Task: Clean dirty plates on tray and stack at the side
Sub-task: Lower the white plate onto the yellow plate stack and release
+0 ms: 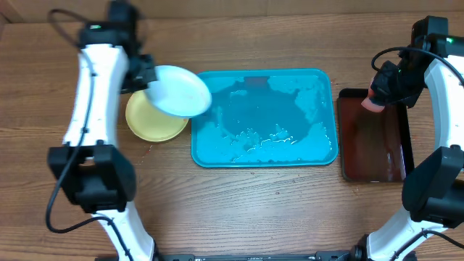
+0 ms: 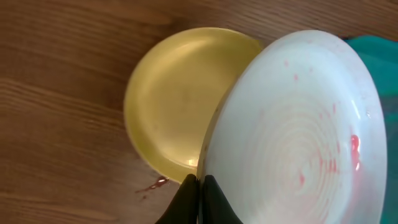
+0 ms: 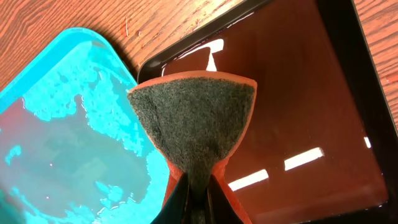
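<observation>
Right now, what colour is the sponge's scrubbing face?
Dark grey-green; the sponge body behind it is orange. The right wrist view shows it best.

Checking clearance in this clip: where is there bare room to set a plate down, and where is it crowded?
Free: the table in front of the turquoise tray, and the strip behind it. The tray holds only soapy water. Crowded: left of it, where the left gripper holds the white plate over the yellow plate.
</observation>
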You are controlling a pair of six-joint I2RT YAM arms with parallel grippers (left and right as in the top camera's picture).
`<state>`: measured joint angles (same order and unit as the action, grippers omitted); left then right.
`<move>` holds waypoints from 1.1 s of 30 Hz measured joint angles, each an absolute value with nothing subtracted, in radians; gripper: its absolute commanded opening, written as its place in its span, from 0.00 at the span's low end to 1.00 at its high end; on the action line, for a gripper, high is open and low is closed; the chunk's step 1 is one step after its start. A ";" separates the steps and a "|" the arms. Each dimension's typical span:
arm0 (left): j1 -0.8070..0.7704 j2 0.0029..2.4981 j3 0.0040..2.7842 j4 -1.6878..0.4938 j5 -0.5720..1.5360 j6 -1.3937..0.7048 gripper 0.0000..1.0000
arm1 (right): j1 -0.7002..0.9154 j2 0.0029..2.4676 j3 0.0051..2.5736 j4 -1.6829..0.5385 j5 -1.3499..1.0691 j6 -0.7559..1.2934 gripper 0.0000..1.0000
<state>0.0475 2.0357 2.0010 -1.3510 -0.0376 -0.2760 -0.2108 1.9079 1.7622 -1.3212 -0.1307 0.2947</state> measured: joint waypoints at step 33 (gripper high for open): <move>0.181 2.014 1.520 -0.958 -0.093 -0.229 0.04 | -0.211 1.908 1.763 -1.312 -0.131 0.291 0.04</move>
<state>0.1810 2.0136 1.5196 -0.9577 -0.0933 -0.2287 -0.2108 1.9079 1.7626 -1.3125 -0.1307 0.2909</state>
